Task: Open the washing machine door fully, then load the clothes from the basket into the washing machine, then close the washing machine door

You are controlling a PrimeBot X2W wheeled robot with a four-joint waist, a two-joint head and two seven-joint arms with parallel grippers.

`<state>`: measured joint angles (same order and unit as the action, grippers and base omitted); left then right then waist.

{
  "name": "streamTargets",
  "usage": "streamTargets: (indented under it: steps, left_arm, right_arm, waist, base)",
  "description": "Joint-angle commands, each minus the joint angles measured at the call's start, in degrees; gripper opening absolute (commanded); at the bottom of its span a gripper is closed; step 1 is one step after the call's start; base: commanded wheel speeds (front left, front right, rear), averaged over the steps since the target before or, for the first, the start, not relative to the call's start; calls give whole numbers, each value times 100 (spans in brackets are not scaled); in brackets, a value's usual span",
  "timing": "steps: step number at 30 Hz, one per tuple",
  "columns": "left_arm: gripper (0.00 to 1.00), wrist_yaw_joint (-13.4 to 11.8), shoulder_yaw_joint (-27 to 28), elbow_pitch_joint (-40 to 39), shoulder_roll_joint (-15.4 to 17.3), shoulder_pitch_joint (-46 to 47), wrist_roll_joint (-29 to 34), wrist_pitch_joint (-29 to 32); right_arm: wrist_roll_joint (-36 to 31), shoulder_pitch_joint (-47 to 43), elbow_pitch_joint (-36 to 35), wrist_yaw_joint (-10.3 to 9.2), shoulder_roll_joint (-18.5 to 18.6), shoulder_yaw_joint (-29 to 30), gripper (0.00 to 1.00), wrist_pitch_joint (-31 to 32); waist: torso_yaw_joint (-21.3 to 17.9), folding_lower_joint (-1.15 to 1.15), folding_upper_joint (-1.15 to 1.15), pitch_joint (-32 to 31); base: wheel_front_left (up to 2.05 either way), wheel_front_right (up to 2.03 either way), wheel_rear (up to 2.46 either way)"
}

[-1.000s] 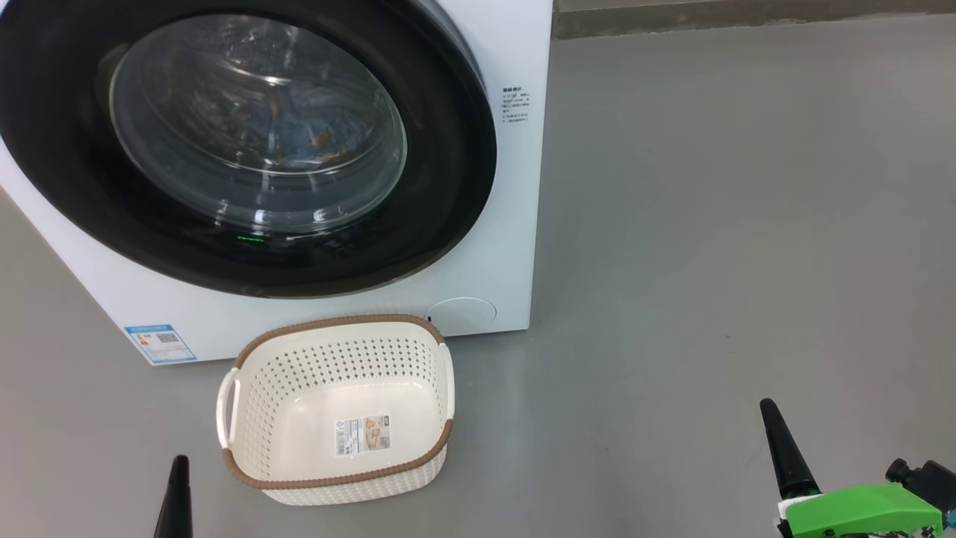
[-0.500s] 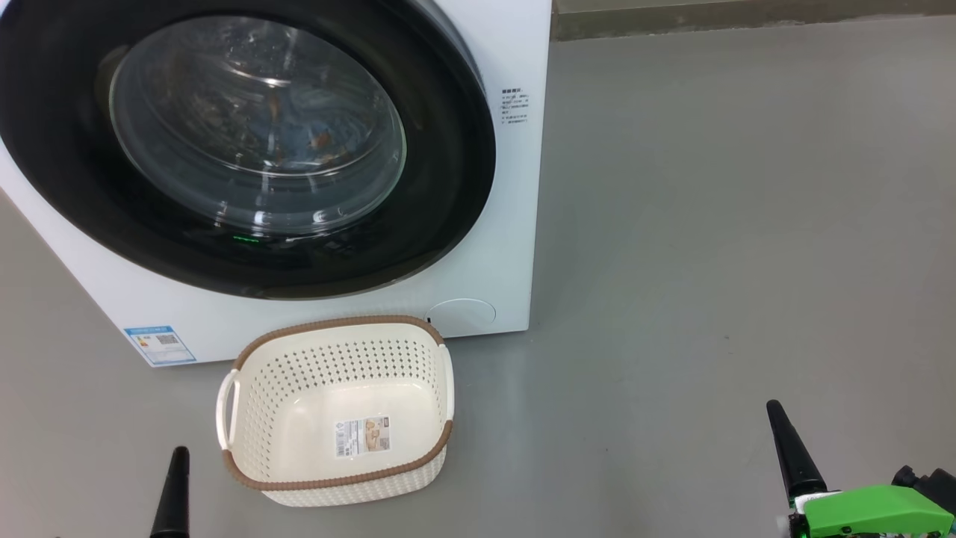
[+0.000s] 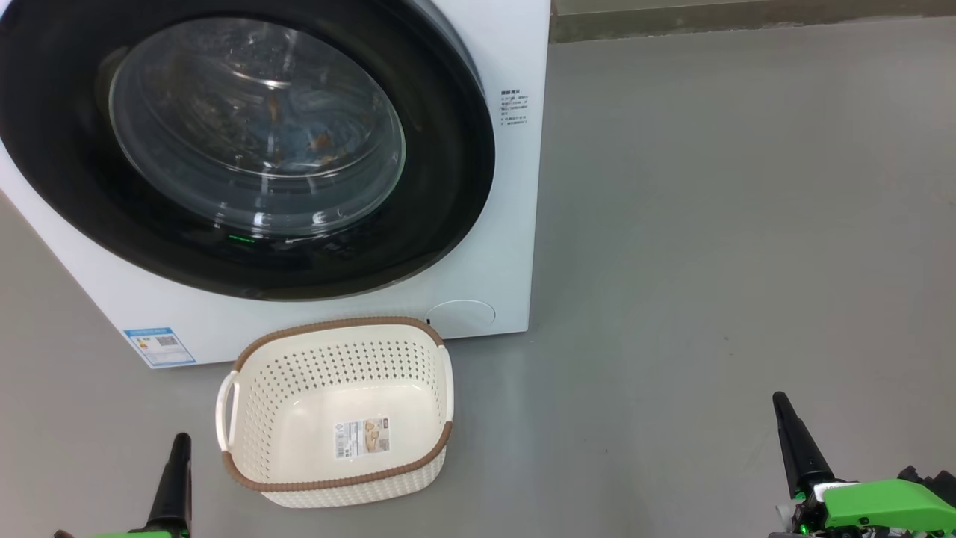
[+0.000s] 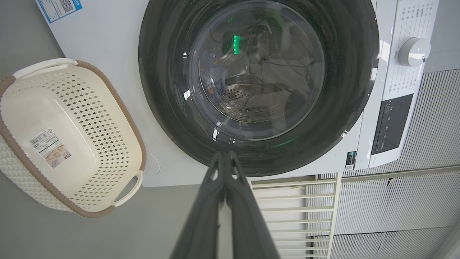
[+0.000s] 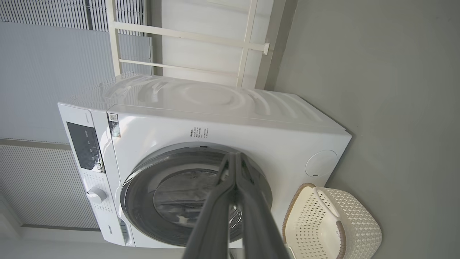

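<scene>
The white washing machine (image 3: 485, 284) stands at the upper left, and the washing machine door (image 3: 448, 149) lies shut against its front. Through the door's glass I make out the clothes (image 3: 299, 142), bluish fabric with orange-brown specks, inside the drum. On the floor in front sits the basket (image 3: 336, 323) with just a label sticker on its bottom. My left gripper (image 3: 181, 441) is shut, low beside the basket's left side and holding nothing. Far off at the lower right, my right gripper (image 3: 780, 397) is shut and holds nothing. In the left wrist view the left gripper (image 4: 224, 154) points at the door's rim (image 4: 345, 90). In the right wrist view the right gripper (image 5: 235, 155) points toward the machine (image 5: 251, 118).
Bare grey floor (image 3: 709, 224) stretches to the right of the machine. Behind it are a pale ribbed wall (image 4: 413, 208) and a white rail frame (image 4: 298, 201). A control panel and a white dial (image 4: 413, 52) sit on the machine's top front.
The right gripper has drifted slightly to the right. The left gripper has hardly moved, with its green wrist part just entering the bottom edge. Door and basket stay as they were.
</scene>
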<state>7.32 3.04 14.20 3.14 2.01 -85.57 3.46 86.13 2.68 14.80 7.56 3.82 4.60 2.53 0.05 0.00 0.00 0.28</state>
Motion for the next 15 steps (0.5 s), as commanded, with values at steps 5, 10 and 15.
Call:
streamTargets:
  steps: [5,10,15]
  left_arm:
    - [0,16,209,-59,65,332,-400,115]
    - [0,16,232,-24,58,399,-711,200]
    - [0,16,241,-19,53,409,-749,217]
  right_arm:
    - [416,295,-111,-7,57,-53,0,130]
    - [732,328,-93,-7,55,-18,0,218]
    - [766,333,-90,-8,47,-3,0,239]
  waist:
    - [-2,0,0,-5]
    - [-5,0,0,-10]
    - [-5,0,0,-10]
  base:
    - [0,0,0]
    - [0,0,0]
    - [0,0,0]
